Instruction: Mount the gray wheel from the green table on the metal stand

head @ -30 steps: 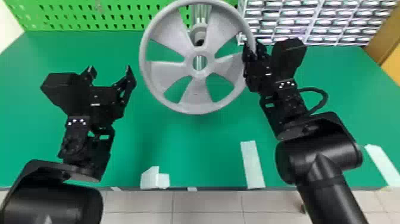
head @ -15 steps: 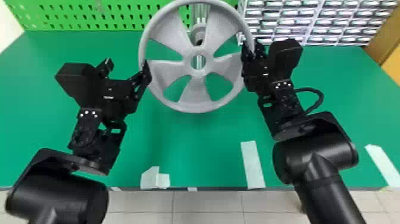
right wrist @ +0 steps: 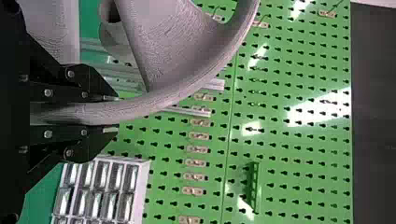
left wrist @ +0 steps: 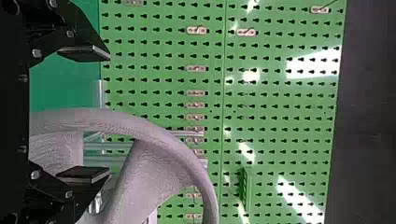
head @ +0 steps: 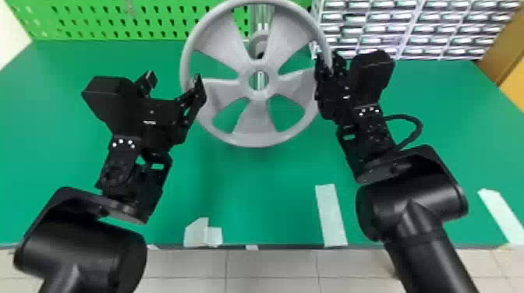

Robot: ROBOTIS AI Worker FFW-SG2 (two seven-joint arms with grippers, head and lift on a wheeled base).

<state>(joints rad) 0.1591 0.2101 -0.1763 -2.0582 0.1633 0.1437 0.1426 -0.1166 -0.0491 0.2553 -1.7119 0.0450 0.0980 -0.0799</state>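
The gray wheel [head: 255,128] is held up above the table, its round face toward the head camera, in front of the metal stand [head: 262,19]. On its right rim my right gripper [head: 325,64] is shut; in the right wrist view the rim [right wrist: 140,108] runs between the two fingers of that gripper [right wrist: 109,113]. At the wheel's left edge my left gripper [head: 173,80] stands open, one finger overlapping the rim in the head view. In the left wrist view the rim [left wrist: 154,130] passes between the widely parted fingers of the left gripper [left wrist: 86,114]. Part of the stand is hidden behind the wheel.
The green table [head: 269,195] spreads below both arms, with white tape [head: 330,216] near its front edge. Behind it rises a green pegboard [head: 109,23]. A rack of small drawers [head: 409,29] stands at the back right, close behind the right gripper.
My left gripper has moved right, from beside the wheel to its left rim, staying open. The wheel and my right gripper have shifted slightly left.
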